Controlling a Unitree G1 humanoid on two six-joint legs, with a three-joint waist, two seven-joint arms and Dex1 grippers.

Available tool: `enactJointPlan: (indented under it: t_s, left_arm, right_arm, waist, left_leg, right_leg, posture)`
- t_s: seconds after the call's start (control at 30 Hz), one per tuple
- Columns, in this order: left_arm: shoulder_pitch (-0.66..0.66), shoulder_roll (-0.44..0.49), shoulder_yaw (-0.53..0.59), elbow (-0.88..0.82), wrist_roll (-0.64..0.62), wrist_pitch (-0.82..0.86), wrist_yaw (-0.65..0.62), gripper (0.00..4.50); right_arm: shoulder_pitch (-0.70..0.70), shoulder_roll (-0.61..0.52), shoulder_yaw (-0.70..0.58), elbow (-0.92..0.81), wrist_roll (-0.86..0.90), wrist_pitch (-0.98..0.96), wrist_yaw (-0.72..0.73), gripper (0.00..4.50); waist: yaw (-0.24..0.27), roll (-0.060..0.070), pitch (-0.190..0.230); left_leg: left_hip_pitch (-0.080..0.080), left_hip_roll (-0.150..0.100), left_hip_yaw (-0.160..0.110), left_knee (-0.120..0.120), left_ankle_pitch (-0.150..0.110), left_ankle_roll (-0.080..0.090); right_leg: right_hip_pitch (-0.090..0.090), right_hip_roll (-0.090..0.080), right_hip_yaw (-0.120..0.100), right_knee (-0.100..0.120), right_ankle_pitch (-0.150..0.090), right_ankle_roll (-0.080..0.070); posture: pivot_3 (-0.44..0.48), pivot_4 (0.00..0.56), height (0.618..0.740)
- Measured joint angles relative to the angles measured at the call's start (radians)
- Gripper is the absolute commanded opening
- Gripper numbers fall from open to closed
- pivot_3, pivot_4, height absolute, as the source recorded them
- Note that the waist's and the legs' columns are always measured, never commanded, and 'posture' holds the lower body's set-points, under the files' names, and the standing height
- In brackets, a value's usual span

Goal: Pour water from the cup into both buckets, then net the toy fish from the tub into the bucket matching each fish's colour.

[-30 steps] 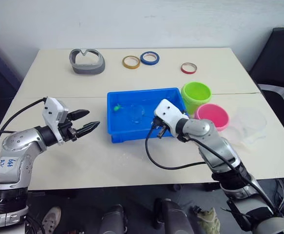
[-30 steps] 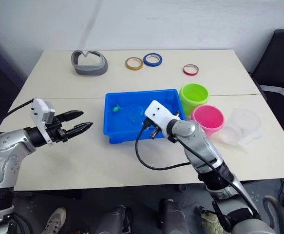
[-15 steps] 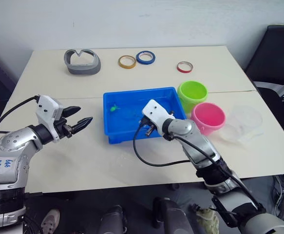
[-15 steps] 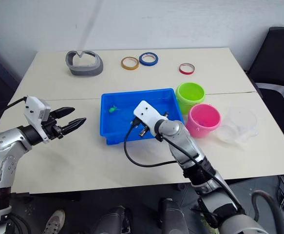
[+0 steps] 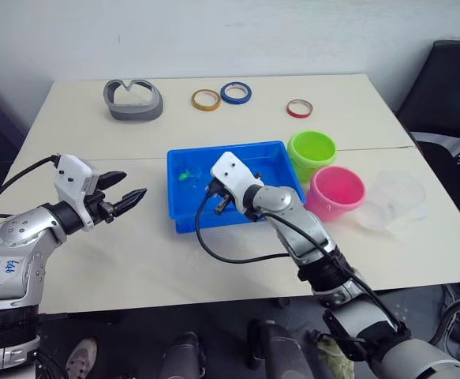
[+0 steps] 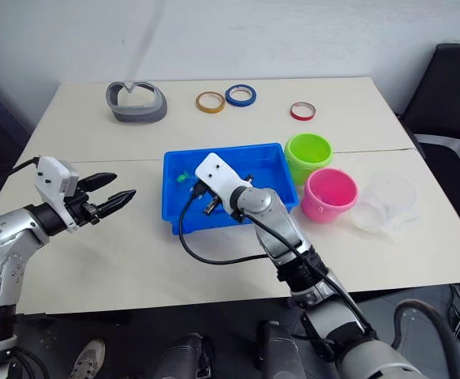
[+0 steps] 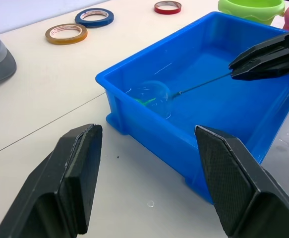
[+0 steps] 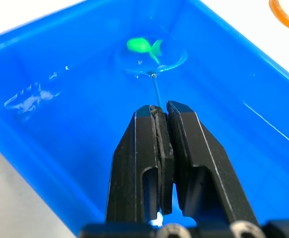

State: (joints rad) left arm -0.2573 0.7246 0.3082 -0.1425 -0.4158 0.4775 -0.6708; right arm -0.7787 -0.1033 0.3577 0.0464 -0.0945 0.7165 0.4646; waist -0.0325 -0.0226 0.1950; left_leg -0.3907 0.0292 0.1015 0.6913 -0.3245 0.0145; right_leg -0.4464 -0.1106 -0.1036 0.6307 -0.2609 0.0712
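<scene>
— Over the tub (image 5: 273,158), what's happening?
— Right gripper (image 8: 159,116) pinches the net (image 8: 151,54) handle; its hoop sits around 1 green fish (image 8: 143,45). Left gripper (image 5: 127,195) hangs spread, empty.
— Next?
— Probably lift it level, carry to the green bucket (image 5: 312,150).

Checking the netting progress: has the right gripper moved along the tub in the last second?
Yes. The right gripper, shut on the net, has moved from near the lime green bucket toward the tub's left end, where the green fish lies.
</scene>
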Motion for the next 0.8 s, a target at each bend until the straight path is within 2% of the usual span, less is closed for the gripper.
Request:
enactJointPlan:
  t_s: [0.23, 0.5, 0.67, 0.8]
  left_arm:
    - [-0.014, 0.0, -0.002, 0.005, -0.002, -0.009, -0.019, 3.28]
    - [-0.068, -0.001, -0.021, 0.047, -0.007, -0.009, -0.055, 3.28]
    - [-0.133, -0.004, -0.063, 0.084, -0.012, -0.009, -0.099, 3.28]
    - [-0.212, -0.025, -0.116, 0.127, -0.02, -0.009, -0.157, 3.28]
  right_arm:
    - [0.012, -0.016, -0.042, -0.077, 0.034, 0.042, 0.01, 0.0]
    - [0.091, -0.1, -0.053, -0.243, 0.073, 0.14, 0.045, 0.0]
    - [0.109, -0.142, -0.077, -0.327, 0.101, 0.191, 0.053, 0.0]
    - [0.14, -0.209, -0.151, -0.441, 0.139, 0.261, 0.061, 0.0]
  waist:
    - [0.0, 0.0, 0.0]
    - [0.001, 0.0, 0.0]
    - [0.004, 0.0, 0.0]
    - [0.007, 0.0, 0.0]
  left_leg:
    - [0.0, 0.0, -0.001, -0.002, 0.0, -0.001]
    - [0.0, 0.0, -0.001, -0.004, 0.0, 0.0]
    - [0.0, 0.0, 0.0, -0.004, 0.0, 0.0]
    - [0.0, -0.001, 0.0, -0.004, 0.0, 0.0]
  right_leg:
    - [0.0, 0.0, 0.0, -0.001, 0.0, 0.0]
    - [0.0, 0.0, -0.001, -0.003, 0.0, 0.0]
    - [0.0, 0.0, -0.002, -0.003, 0.0, 0.0]
    - [0.0, 0.0, -0.003, -0.003, 0.0, 0.0]
  posture:
    - [0.0, 0.15, 0.713]
    - [0.0, 0.15, 0.713]
    - [0.0, 0.15, 0.713]
    - [0.0, 0.15, 0.713]
